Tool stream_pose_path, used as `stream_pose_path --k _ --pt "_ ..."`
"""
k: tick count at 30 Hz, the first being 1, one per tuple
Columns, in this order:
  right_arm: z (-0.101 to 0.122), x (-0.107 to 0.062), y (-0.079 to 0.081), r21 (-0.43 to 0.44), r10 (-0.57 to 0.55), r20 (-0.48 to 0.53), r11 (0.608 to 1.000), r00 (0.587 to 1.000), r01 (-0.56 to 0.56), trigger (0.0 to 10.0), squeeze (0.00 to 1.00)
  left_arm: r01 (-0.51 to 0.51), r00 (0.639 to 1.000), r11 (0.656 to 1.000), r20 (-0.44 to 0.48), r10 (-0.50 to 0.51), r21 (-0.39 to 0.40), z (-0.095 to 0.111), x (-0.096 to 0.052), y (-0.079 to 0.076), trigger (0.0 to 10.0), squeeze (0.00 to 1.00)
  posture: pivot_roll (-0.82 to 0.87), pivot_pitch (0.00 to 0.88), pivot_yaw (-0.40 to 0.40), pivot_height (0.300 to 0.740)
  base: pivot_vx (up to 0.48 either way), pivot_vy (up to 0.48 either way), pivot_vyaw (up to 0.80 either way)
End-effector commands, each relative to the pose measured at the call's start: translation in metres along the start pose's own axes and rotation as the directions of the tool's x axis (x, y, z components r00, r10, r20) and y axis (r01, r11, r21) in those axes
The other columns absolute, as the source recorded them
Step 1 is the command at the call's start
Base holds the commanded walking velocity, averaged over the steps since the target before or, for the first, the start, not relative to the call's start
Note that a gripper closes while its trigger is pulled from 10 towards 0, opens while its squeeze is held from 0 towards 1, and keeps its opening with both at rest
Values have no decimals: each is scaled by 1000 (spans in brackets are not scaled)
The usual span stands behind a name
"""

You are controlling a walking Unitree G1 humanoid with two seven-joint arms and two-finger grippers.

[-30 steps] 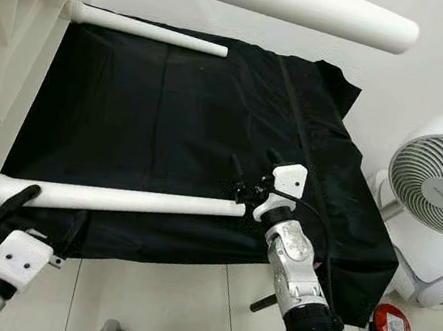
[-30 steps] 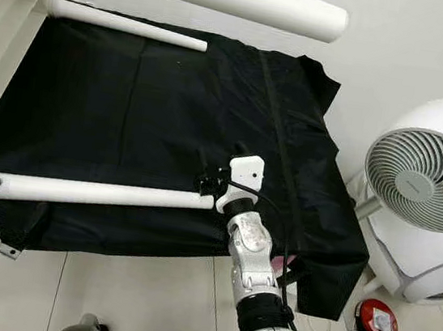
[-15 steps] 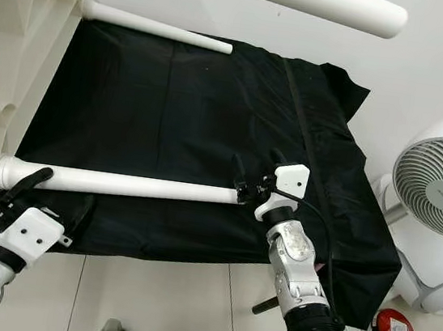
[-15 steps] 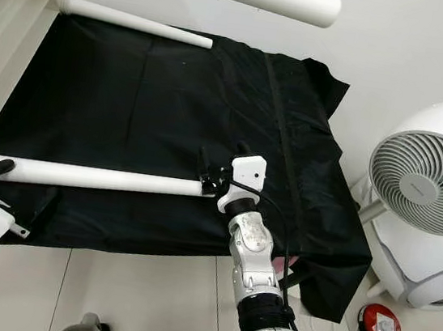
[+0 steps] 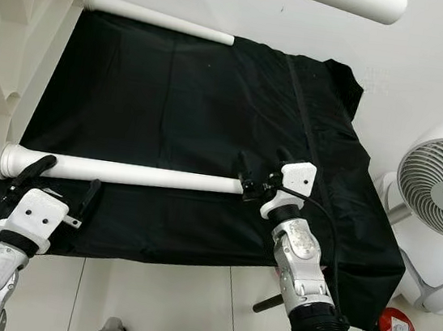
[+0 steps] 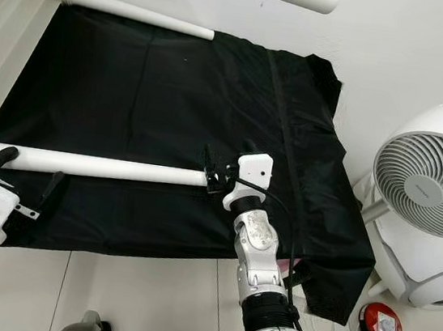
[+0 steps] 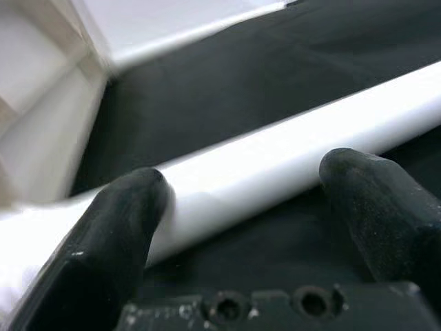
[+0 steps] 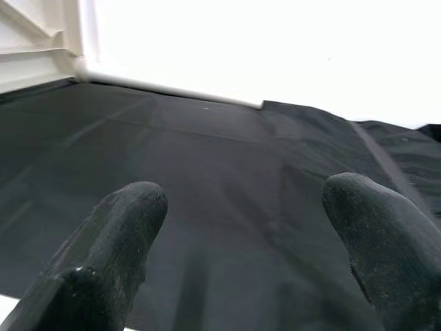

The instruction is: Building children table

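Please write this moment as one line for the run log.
left gripper: open, at white leg near tabletop | right gripper: open, at leg's free end | black cloth beneath

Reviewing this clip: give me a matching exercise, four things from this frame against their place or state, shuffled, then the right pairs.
Things:
1. left gripper
2. right gripper
3. fan
4. far table leg

Places or states:
A. on the floor right of the black cloth
B. open, at the free end of the near table leg
C. lying along the back edge of the cloth
D. open, fingers at the near leg by the tabletop

Pairs: 1-D, 2-B, 3-A, 4-C
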State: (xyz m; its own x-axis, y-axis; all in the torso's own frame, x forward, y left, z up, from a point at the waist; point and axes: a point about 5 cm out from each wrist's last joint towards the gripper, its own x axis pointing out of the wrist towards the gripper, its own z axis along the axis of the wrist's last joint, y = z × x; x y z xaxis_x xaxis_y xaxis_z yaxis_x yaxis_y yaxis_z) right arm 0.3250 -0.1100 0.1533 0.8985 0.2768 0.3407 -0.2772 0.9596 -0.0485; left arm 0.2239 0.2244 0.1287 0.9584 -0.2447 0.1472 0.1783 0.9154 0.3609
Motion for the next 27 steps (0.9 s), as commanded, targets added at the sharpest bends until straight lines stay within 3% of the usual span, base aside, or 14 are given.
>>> stream_pose_path --k 1,15,16,17,18,19,20,21,22,23,24,25,26,27 --pt "0 1 -7 7 -21 -8 1000 1000 21 10000 0 66 996 993 -45 -70 -93 -3 -3 -17 10000 0 172 115 -132 740 0 0 0" --pt "2 6 -11 14 -26 -5 1000 1000 26 10000 0 -63 998 955 11 69 -290 24 -6 -18 10000 0 186 123 -148 740 0 0 0" --pt "3 6 -9 16 -17 2 1000 1000 17 10000 0 -125 991 924 -2 133 -361 22 -6 -12 10000 1000 186 122 -149 740 0 0 0" --pt "3 6 -9 16 -17 2 1000 1000 17 10000 0 -125 991 924 -2 133 -361 22 -6 -12 10000 1000 186 122 -149 740 0 0 0" --pt "4 6 -7 18 -11 10 1000 1000 11 10000 388 -182 982 891 -32 186 -416 21 -8 -7 10000 1000 185 121 -146 740 0 0 0" --pt "4 6 -7 18 -11 10 1000 1000 11 10000 388 -182 982 891 -32 186 -416 21 -8 -7 10000 1000 185 121 -146 740 0 0 0" --pt "5 6 -6 17 -8 17 1000 1000 8 10000 941 -219 974 865 -56 218 -452 21 -9 -3 10000 1000 184 121 -144 740 0 0 0" --pt "7 6 -7 17 -6 30 1000 1000 6 10000 1000 -261 965 839 -93 247 -478 20 -11 -1 10000 1000 185 119 -143 740 0 0 0" --pt "7 6 -7 17 -6 30 1000 1000 6 10000 1000 -261 965 839 -93 247 -478 20 -11 -1 10000 1000 185 119 -143 740 0 0 0" --pt "8 6 -8 16 -9 37 1000 999 8 10000 1000 -284 958 824 -117 261 -491 19 -12 0 10000 639 185 119 -143 740 0 0 0" --pt "8 6 -8 16 -9 37 1000 999 8 10000 1000 -284 958 824 -117 261 -491 19 -12 0 10000 639 185 119 -143 740 0 0 0" --pt "8 6 -10 12 -15 35 1000 999 15 10000 1000 -286 958 829 -116 264 -481 21 -13 0 10000 0 185 120 -144 740 0 0 0" --pt "8 6 -10 12 -15 35 1000 999 15 10000 1000 -286 958 829 -116 264 -481 21 -13 0 10000 0 185 120 -144 740 0 0 0" --pt "9 7 -10 10 -11 39 1000 999 11 10000 0 -268 963 859 -98 251 -437 26 -12 -1 10000 0 187 116 -150 740 0 0 0"
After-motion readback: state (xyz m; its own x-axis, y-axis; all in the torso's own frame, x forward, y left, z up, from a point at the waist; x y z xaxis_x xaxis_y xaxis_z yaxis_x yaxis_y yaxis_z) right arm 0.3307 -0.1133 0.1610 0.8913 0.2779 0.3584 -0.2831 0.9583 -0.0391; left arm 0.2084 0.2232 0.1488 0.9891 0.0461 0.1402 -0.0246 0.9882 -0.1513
